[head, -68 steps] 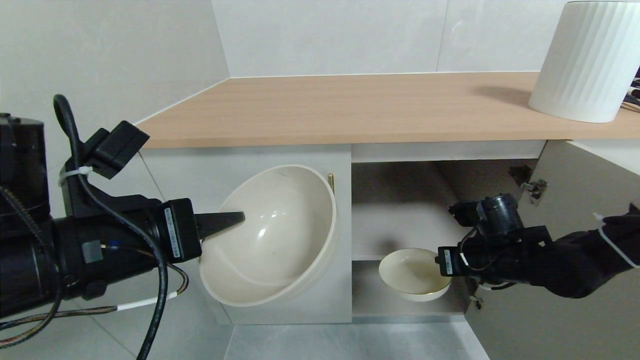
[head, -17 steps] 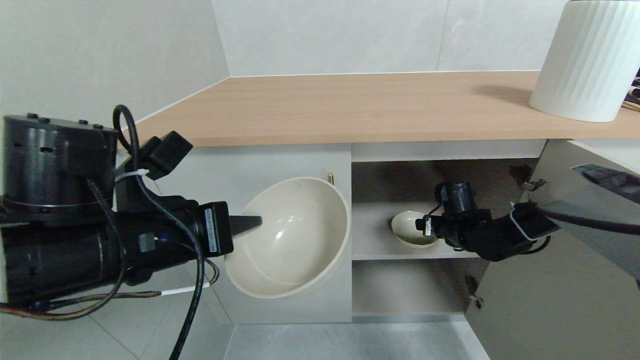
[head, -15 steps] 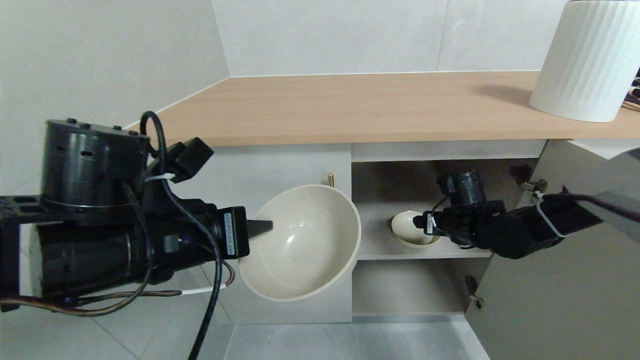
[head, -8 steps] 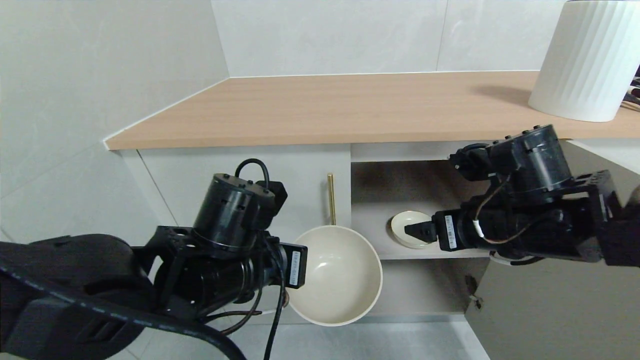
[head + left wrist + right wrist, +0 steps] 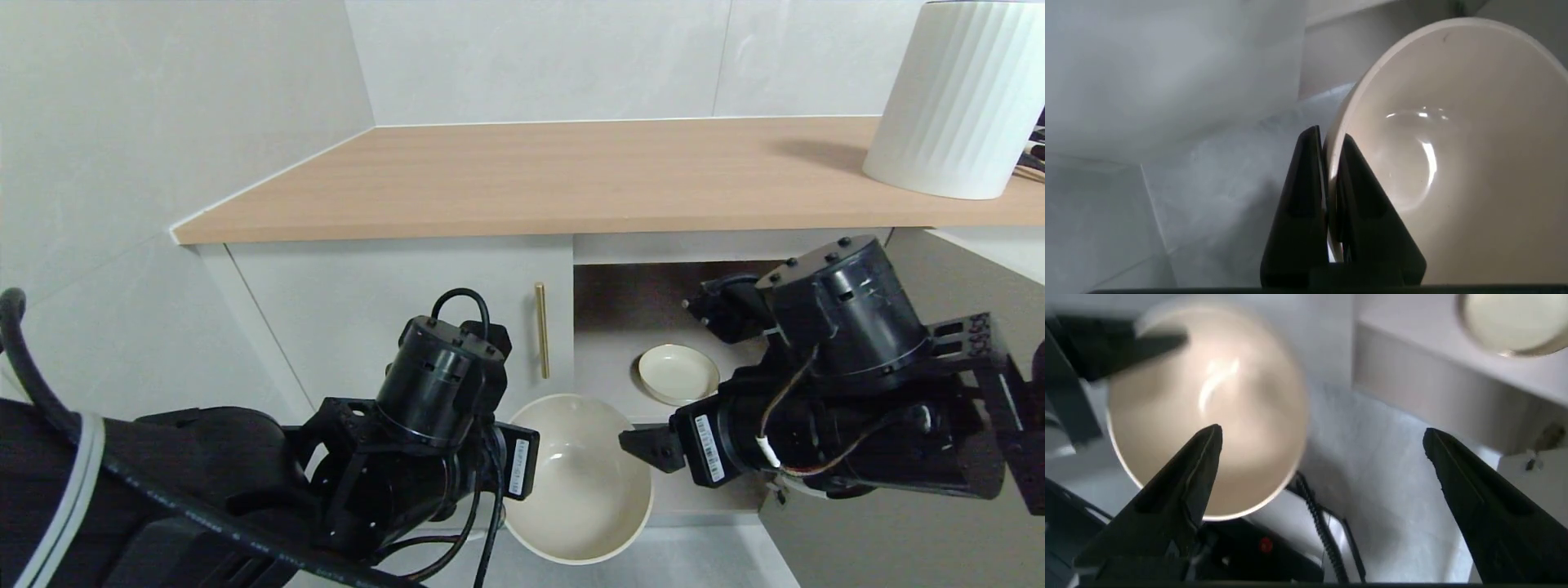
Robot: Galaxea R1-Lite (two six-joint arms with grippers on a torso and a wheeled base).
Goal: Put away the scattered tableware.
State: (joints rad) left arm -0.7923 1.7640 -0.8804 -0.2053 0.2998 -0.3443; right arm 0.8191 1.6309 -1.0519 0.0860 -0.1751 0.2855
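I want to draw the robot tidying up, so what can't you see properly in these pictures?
- Head view: the left arm hides the big bowl's left rim.
- Head view: the big bowl and right arm cover most of the cupboard's lower shelf.
- Right wrist view: the small dish is blurred and cut off by the edge.
- Head view: the white ribbed container runs off the edge.
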